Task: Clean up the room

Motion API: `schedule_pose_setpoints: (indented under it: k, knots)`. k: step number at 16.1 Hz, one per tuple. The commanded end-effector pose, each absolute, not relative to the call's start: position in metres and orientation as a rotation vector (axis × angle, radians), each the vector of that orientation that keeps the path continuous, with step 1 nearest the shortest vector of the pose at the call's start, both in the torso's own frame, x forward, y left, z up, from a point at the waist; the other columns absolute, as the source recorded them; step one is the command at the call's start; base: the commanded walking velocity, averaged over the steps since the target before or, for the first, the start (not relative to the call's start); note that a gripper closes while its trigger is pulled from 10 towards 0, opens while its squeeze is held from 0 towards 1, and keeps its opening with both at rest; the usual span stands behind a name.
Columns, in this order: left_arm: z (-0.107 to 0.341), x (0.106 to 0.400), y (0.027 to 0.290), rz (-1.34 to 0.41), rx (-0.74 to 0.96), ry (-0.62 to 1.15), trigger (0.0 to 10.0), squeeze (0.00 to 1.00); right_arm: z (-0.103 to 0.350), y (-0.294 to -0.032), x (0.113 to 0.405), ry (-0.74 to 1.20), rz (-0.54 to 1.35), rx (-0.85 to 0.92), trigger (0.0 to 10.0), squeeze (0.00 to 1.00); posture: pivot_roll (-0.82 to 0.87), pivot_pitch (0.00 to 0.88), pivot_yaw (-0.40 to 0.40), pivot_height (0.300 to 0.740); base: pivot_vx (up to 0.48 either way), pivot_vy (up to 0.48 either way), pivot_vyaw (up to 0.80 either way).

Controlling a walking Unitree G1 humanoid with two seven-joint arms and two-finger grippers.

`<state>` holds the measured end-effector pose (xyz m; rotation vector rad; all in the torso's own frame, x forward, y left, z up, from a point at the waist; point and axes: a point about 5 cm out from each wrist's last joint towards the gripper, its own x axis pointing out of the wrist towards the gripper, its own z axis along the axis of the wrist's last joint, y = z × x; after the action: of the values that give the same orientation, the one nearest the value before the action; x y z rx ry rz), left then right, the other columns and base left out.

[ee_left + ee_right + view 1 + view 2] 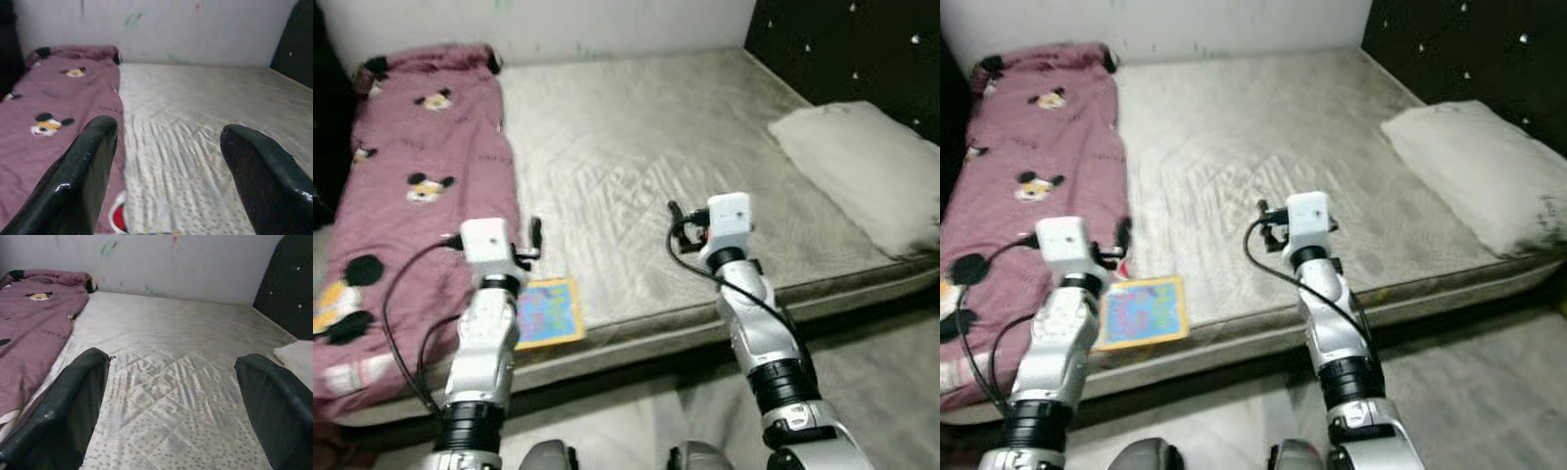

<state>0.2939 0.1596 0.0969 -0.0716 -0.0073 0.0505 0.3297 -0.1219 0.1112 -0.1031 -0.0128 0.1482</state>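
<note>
A pink blanket (pixel 421 196) printed with cartoon mice lies along the left side of the beige mattress (pixel 636 147). A colourful picture book (pixel 548 311) rests flat near the mattress's front edge, beside the blanket. My left gripper (pixel 527 235) hovers just above and behind the book, open with nothing between its fingers (pixel 93 161). My right gripper (pixel 688 220) is held over the bare middle of the mattress, also open and empty, its fingers (pixel 78 401) spread wide.
A cream pillow (pixel 862 171) lies at the right end of the bed, against a dark studded headboard (pixel 842 49). A white wall (pixel 558 24) runs behind the bed. Grey floor (pixel 881 343) shows in front of the bed.
</note>
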Motion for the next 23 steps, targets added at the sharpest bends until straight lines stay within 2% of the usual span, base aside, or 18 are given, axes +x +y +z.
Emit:
schedule_pose_setpoints:
  k: [1, 4, 15, 23]
  knots:
    - [0.0989, 0.2948, 0.1495, 0.014, -0.084, -0.018, 10.0, 0.0, 0.1131, -0.1317, 0.3305, -0.018, 0.123, -0.113, 10.0, 0.0, -0.05, 0.0, 0.001, 0.74, 0.0, 0.0, 0.0]
    - [0.1018, 0.2932, 0.1483, -0.011, -0.096, -0.036, 10.0, 0.0, 0.1131, -0.1316, 0.3312, -0.018, 0.124, -0.114, 10.0, 0.0, -0.05, 0.0, 0.002, 0.74, 0.0, 0.0, 0.0]
    - [0.102, 0.293, 0.1471, -0.023, -0.102, -0.039, 10.0, 0.0, 0.1127, -0.1317, 0.3311, -0.017, 0.123, -0.117, 10.0, 0.0, -0.05, 0.0, 0.002, 0.74, 0.301, 0.0, 0.0]
    - [0.1004, 0.2943, 0.1471, -0.002, -0.102, -0.023, 10.0, 0.0, 0.1109, -0.1326, 0.3305, -0.013, 0.121, -0.119, 10.0, 0.0, -0.05, 0.0, 0.005, 0.74, 0.0, 0.0, 0.0]
